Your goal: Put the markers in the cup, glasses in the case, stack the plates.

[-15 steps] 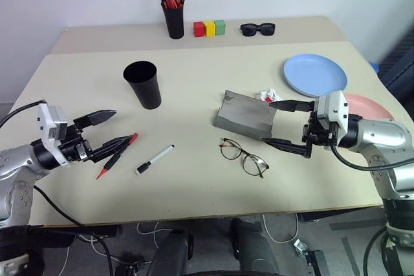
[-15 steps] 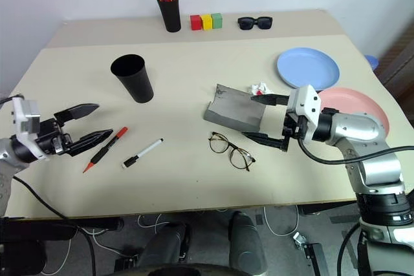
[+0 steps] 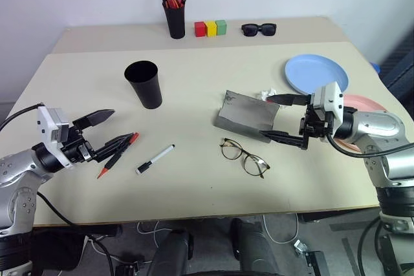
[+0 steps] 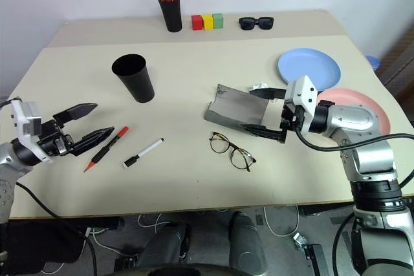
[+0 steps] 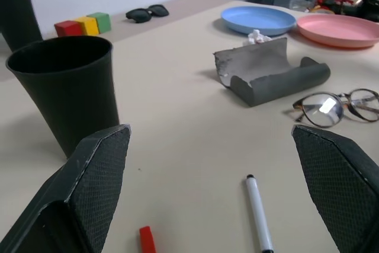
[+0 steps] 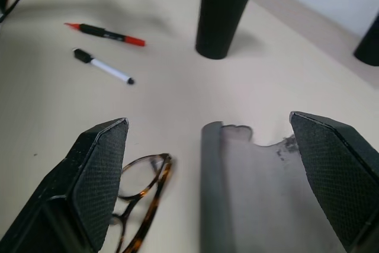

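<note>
We record a beige table (image 3: 194, 179) carrying the following.

Left tool (image 3: 108, 131): we see it low over the near left of the table, its two black fingers spread wide and holding nothing. Its lower finger reaches over the red end of the red marker.

Right tool (image 3: 284, 118): we see it over the right of the table, fingers spread wide, nothing gripped. Its tips stand at the right end of the case, one finger to the far side and one to the near side.

Slim red marker with black parts (image 3: 118, 154): lying flat at the near left, just right of the left tool.

Slim white marker with a black cap (image 3: 155, 159): lying flat just right of the red one, apart from it.

Wide tapered matte black plastic cup (image 3: 143, 84): upright beyond both markers, well apart from them; we see nothing in it.

Thin dark wire-rim glasses with round clear lenses (image 3: 244, 156): lying folded just on the near side of the case.

Grey rectangular fabric-like case (image 3: 244, 115): lying open at the table's middle, its hollow facing up.

Round light blue plastic plate (image 3: 315, 74): at the far right. Round pink plastic plate (image 4: 359, 108): beside it on the near side, partly behind the right arm. The two are not stacked.

Small crumpled white scrap (image 3: 266, 95): between case and blue plate.
</note>
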Robot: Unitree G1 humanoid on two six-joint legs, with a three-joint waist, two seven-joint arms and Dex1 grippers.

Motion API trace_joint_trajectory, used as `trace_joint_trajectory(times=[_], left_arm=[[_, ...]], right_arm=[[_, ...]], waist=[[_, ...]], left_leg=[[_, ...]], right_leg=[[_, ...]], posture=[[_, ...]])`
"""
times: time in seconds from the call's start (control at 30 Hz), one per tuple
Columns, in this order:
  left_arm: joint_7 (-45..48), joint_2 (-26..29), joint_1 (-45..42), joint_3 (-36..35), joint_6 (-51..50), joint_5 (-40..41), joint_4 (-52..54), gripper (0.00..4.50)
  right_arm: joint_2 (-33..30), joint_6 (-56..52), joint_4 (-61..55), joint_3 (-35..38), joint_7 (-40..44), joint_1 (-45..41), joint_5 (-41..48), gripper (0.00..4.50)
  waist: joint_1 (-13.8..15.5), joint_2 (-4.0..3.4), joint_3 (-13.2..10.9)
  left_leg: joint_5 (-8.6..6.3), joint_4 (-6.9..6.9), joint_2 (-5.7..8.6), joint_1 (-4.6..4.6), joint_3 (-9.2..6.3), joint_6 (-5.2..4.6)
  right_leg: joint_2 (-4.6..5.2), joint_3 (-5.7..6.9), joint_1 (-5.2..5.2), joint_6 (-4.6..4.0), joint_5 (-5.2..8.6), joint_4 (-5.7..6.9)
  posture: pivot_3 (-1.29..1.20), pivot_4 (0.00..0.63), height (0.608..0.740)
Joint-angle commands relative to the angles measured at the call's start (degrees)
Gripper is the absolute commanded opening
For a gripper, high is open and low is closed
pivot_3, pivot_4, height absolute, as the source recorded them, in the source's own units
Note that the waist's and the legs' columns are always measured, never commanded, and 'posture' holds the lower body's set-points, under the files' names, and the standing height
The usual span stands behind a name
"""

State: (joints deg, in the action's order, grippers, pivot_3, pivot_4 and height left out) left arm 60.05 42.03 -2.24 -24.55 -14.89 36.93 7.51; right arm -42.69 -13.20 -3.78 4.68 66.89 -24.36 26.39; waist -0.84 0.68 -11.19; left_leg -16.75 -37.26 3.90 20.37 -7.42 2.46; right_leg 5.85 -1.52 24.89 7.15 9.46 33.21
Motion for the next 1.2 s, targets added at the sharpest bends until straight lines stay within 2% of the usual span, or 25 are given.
trace_joint_trajectory(times=[0.03, 0.23, 0.33, 0.53, 0.7, 0.93, 1.2], left_arm=[[-3.92, 1.28, 0.20, -3.01, -3.79, 2.16, 3.82, 4.50], [-8.12, 4.67, 4.38, -5.00, -13.10, 2.85, 4.91, 4.50], [-9.96, 6.83, 3.32, -4.64, -17.86, 3.05, 4.23, 4.50], [-10.73, 13.22, 1.32, 0.82, -24.95, -0.80, 4.07, 4.50], [-13.32, 15.99, -1.86, 5.82, -33.40, -2.53, 2.17, 4.50], [-9.59, 20.96, -1.17, 8.97, -35.50, -5.08, 1.15, 4.50], [-10.35, 20.52, -1.29, 13.13, -39.74, -5.92, 3.20, 4.50]], right_arm=[[1.37, 0.76, -0.39, 0.01, -2.01, -1.85, -0.54, 4.46], [5.86, -0.90, -6.60, -1.10, -9.37, -0.27, -1.39, 4.46], [7.57, -1.19, -9.59, -1.18, -12.73, 1.22, -1.79, 4.46], [8.75, 0.12, -12.64, -2.40, -14.95, 4.59, -3.24, 4.46], [9.12, -0.04, -14.29, -2.45, -16.19, 5.39, -2.98, 4.46], [6.75, -3.49, -19.33, -0.81, -14.72, 9.12, 1.24, 4.46], [7.18, -3.07, -19.67, -0.54, -16.55, 10.24, 0.19, 4.46]], waist=[[-0.02, 0.00, 0.00], [-0.12, -0.02, -0.01], [0.18, 0.02, 0.00], [-0.03, 0.04, 0.01], [-0.31, 0.00, -0.01], [-0.18, 0.01, -0.01], [-0.16, 0.01, -0.01]], left_leg=[[0.00, 0.00, 0.00, 0.00, 0.00, 0.00], [0.00, 0.05, 0.00, 0.02, -0.01, 0.00], [0.00, 0.03, 0.00, 0.04, -0.02, 0.00], [0.00, 0.02, 0.03, 0.01, -0.04, 0.00], [0.00, 0.10, -0.04, 0.02, -0.03, 0.00], [-0.01, 0.12, -0.04, 0.05, -0.04, 0.00], [-0.01, 0.11, -0.06, 0.03, -0.03, 0.00]], right_leg=[[0.00, 0.00, 0.01, 0.00, 0.00, 0.00], [-0.01, -0.01, 0.06, 0.00, 0.00, 0.02], [-0.01, 0.00, 0.06, 0.00, 0.00, 0.02], [-0.01, 0.02, 0.00, 0.01, 0.01, 0.01], [-0.06, 0.02, 0.10, -0.01, 0.01, 0.04], [-0.06, 0.01, 0.12, -0.02, 0.02, 0.03], [-0.06, 0.02, 0.11, -0.01, 0.03, 0.04]], posture=[[0.00, 0.150, 0.740], [0.00, 0.150, 0.740], [0.00, 0.150, 0.740], [0.00, 0.150, 0.740], [0.00, 0.150, 0.740], [0.00, 0.150, 0.740], [0.00, 0.150, 0.740]])
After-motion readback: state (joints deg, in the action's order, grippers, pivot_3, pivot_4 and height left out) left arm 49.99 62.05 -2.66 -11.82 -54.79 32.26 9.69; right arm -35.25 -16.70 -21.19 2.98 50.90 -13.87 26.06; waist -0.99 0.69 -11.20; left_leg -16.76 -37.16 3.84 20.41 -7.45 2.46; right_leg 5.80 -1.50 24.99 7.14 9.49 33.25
